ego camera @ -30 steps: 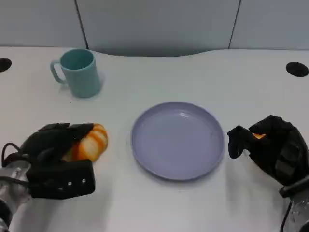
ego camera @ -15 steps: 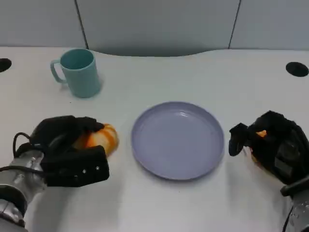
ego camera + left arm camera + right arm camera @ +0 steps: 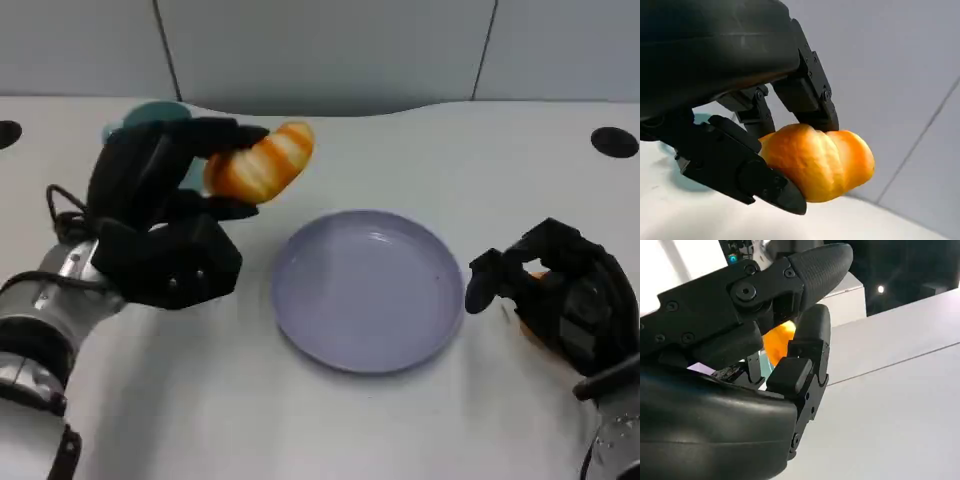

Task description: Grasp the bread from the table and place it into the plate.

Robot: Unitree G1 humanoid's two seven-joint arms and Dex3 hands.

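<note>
above the table: left hand (image 3: 165, 215) holds the bread (image 3: 262, 163) lifted off the surface, on the far-left side of the plate (image 3: 368, 290) and not yet over it.
left fingers: clamped on the bread; in the left wrist view fingers (image 3: 807, 95) press one side of it and another black part of the hand the opposite side, with the free end of the bread sticking out past them.
bread: orange-striped roll, in the air, touching nothing but the hand.
plate: lilac, round, flat on the table (image 3: 430, 150) between the two hands, nothing in it.
right hand (image 3: 560, 295): raised beside the plate's right rim, fingers curled around something orange; a small patch of it shows between them in the head view and in the right wrist view, too hidden to name.
cup (image 3: 150, 115): teal, mostly hidden behind the left hand, near the carry path.
step: judged as the carry, with grasp and lift done and placing still ahead.
next move: the left hand needs to travel toward the plate's middle, come down close to it, then spread its fingers.
risk: letting go from this height could make the roll bounce or roll over the shallow rim.
</note>
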